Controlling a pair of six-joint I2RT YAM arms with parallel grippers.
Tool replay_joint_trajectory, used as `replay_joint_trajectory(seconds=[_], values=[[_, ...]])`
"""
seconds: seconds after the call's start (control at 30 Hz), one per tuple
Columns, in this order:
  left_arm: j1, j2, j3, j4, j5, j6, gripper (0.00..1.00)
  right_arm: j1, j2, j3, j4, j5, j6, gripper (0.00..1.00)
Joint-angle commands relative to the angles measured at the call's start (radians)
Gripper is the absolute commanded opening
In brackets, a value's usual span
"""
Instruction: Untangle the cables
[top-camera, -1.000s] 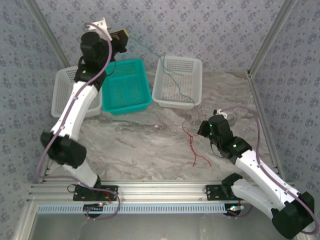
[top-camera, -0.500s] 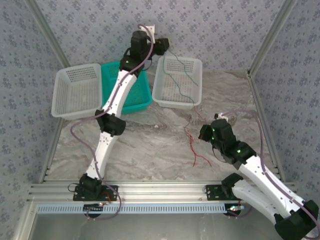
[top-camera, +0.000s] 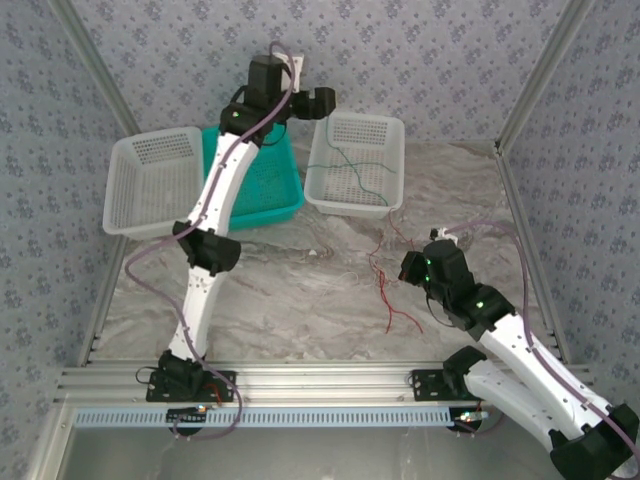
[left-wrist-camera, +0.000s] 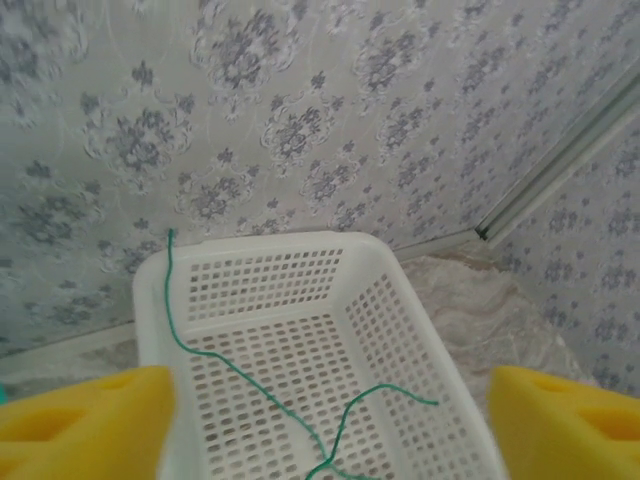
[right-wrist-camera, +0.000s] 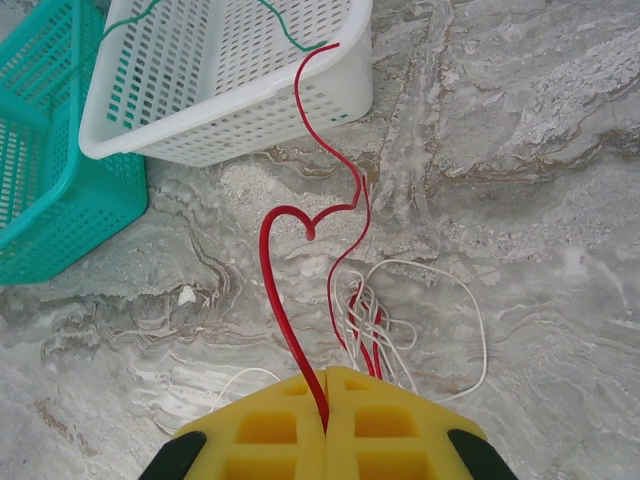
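Cable (left-wrist-camera: 171, 285) over white basket (left-wrist-camera: 280, 243) rim

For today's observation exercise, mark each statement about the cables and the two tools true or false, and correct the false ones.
1. The left tool is open over the white basket. True.
2. The white cables are inside a basket. False: they lie bunched on the table, close to the right tool.
3. The right tool is shut on a red cable. True.
4. The green cable is clamped in the left tool. False: it lies loose in the white basket, with the tool's fingers wide apart on either side.
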Motion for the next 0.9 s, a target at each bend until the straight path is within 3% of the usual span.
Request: replay_joint_trajectory(seconds=[0.0,0.2,0.43,0.53,0.67,0.87], values=[[0.010,-0.161,-0.081,-0.054,0.001,0.125,0.99,0.007,-0.002,0.007,-0.025,0.010,-0.006,0.00],[-0.021,-0.370,-0.299,-0.072,0.069,0.159,0.99,0.003,0.029,0.036,-0.010,0.032,-0.057,0.00],[-0.085,-0.893,-1.138,0.446,0.094,0.026,0.99,0.001,0.131,0.113,0.014,-0.070,-0.125,0.00],[-0.116,-1.043,-1.408,0.584,0.093,-0.023,0.99,-0.001,0.177,0.145,0.032,-0.147,-0.187,0.00],[-0.181,-1.158,-1.669,0.701,0.123,0.018,0.99,-0.003,0.243,0.203,0.049,-0.267,-0.266,0.00],[-0.310,-1.162,-1.854,0.805,0.187,0.145,0.99,-0.002,0.276,0.259,0.090,-0.404,-0.342,0.00]])
